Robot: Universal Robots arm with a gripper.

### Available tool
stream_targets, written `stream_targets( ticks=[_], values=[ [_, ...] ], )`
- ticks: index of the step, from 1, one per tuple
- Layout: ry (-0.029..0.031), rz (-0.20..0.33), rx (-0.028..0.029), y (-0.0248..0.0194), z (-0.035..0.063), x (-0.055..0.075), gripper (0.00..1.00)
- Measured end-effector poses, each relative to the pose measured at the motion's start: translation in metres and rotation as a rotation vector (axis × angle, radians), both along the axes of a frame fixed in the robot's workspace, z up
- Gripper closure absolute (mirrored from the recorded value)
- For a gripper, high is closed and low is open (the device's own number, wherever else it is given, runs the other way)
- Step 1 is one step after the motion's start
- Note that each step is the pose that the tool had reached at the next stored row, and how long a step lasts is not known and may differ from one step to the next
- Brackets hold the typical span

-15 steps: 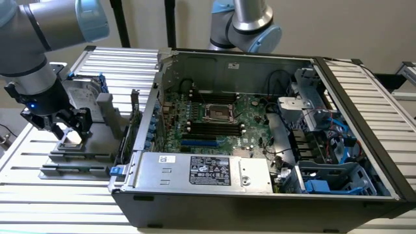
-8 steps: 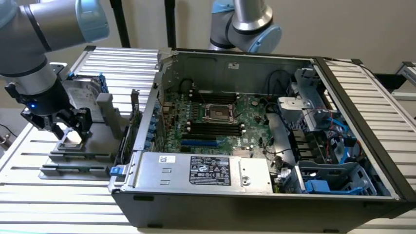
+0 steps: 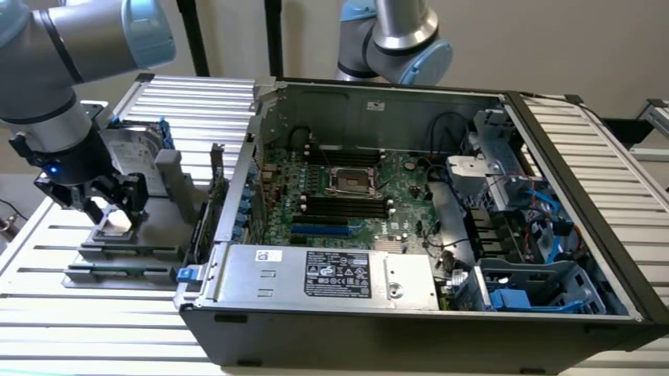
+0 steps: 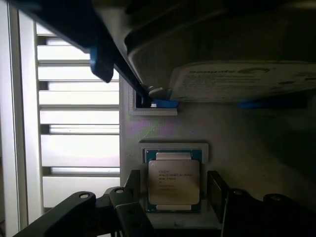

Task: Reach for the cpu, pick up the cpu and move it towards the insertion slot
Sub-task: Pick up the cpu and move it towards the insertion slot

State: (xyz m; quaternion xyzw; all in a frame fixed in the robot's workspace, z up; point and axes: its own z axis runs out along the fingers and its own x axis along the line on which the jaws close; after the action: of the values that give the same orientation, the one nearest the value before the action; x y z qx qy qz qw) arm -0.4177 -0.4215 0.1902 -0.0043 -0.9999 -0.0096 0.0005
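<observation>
The cpu [image 4: 174, 181], a small square chip with a silver-grey top, lies flat in a pale recess of the grey fixture [image 3: 157, 235]. In the exterior view the cpu [image 3: 113, 228] is at the left, outside the computer case. My gripper [image 3: 113, 210] hangs just above it, open. In the wrist view my gripper [image 4: 175, 197] has a dark finger on either side of the chip, with a gap between each finger and the chip's edges. The insertion slot [image 3: 350, 182], a square socket with a shiny metal frame, sits on the green motherboard inside the case.
A silver hard drive [image 3: 136, 157] with a blue frame stands on the fixture behind the cpu; the same hard drive [image 4: 247, 81] shows in the wrist view. The open case wall [image 3: 235, 196] rises between the fixture and the motherboard. A second arm [image 3: 392, 39] hangs behind the case.
</observation>
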Motion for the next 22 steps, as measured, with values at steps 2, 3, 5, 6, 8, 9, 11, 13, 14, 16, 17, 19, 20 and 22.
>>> stream_targets(
  ticks=[2, 3, 5, 6, 8, 9, 11, 13, 14, 16, 17, 19, 20, 22],
  values=[
    [-0.0001, 0.000, 0.0000, 0.0001, -0.0009, -0.0004, 0.35],
    [0.0001, 0.000, -0.0001, 0.0002, -0.0013, -0.0006, 0.35],
    [-0.0001, 0.000, 0.0000, 0.0004, -0.0022, -0.0008, 0.35],
    [0.0000, 0.000, -0.0001, 0.0005, -0.0023, -0.0008, 0.35],
    [0.0000, 0.000, -0.0001, 0.0006, -0.0026, -0.0008, 0.35],
    [-0.0001, 0.000, -0.0001, 0.0008, -0.0028, -0.0009, 0.35],
    [-0.0001, 0.000, -0.0001, 0.0009, -0.0031, -0.0008, 0.35],
    [-0.0001, 0.000, -0.0001, 0.0010, -0.0034, -0.0006, 0.35],
    [-0.0001, 0.000, 0.0000, 0.0010, -0.0035, -0.0005, 0.35],
    [-0.0001, 0.000, -0.0001, 0.0010, -0.0037, -0.0002, 0.35],
    [-0.0003, 0.000, 0.0000, 0.0010, -0.0039, 0.0000, 0.35],
    [-0.0002, 0.001, -0.0001, 0.0009, -0.0040, 0.0003, 0.35],
    [0.0000, 0.001, -0.0001, 0.0009, -0.0039, 0.0003, 0.35],
    [-0.0001, 0.001, -0.0001, 0.0009, -0.0039, 0.0004, 0.35]
  ],
)
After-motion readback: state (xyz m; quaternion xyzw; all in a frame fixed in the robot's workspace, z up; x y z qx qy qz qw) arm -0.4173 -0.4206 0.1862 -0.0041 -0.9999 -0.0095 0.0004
